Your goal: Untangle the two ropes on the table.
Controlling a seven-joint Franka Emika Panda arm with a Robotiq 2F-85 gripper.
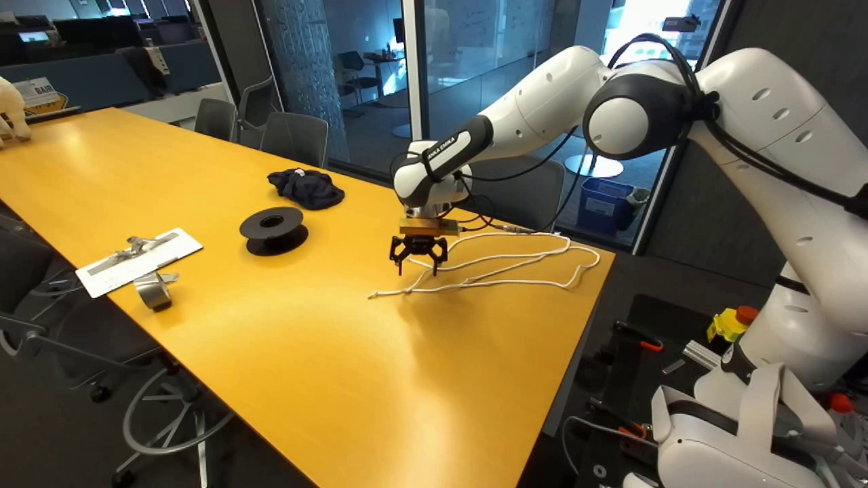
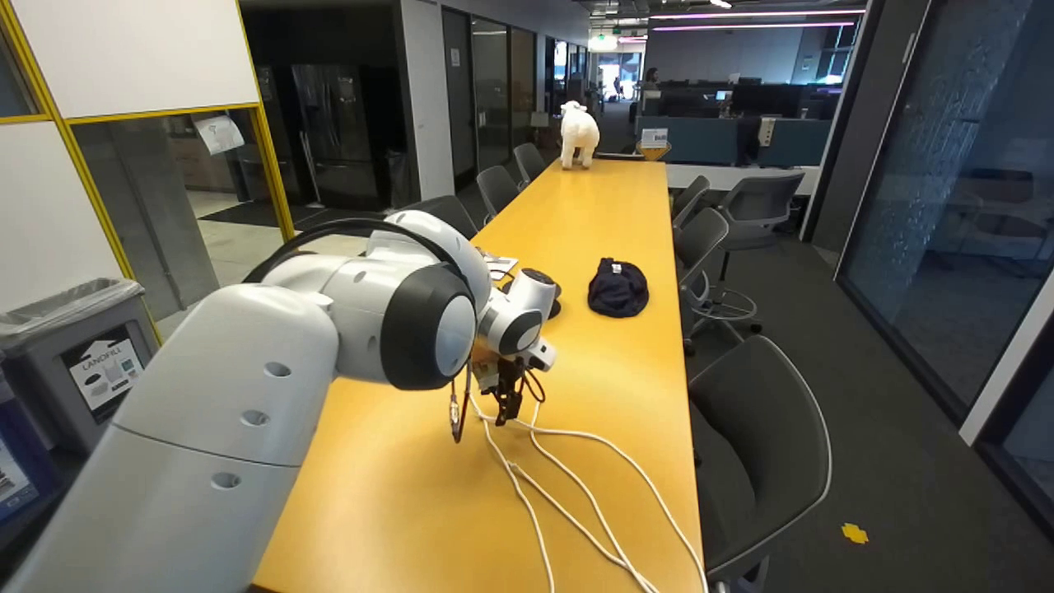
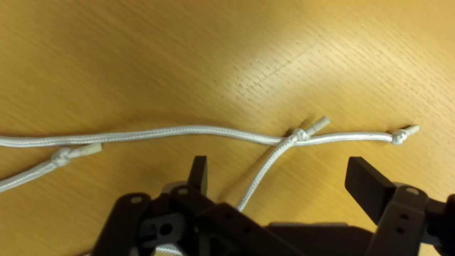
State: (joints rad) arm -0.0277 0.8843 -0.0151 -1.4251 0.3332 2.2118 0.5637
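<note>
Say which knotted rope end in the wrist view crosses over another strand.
The middle end: it crosses over the strand of the right end. The left end and right end cross over none.

Light bleaches the window (image 1: 634, 17) in an exterior view, and glare streaks the table (image 1: 339, 332). In the wrist view, soft shadows edge the ropes (image 3: 199, 130); the gripper (image 3: 280, 177) looks dark and slightly blurred.

below one gripper (image 1: 418, 271) with two fingers (image 3: 368, 186) lie two ropes (image 3: 199, 130), three knotted ends (image 3: 300, 135) showing in the wrist view. beyond the gripper are one spool (image 1: 274, 232), one dark cloth (image 1: 308, 190), one tape roll (image 1: 153, 292) and one plush animal (image 2: 580, 133).
</note>
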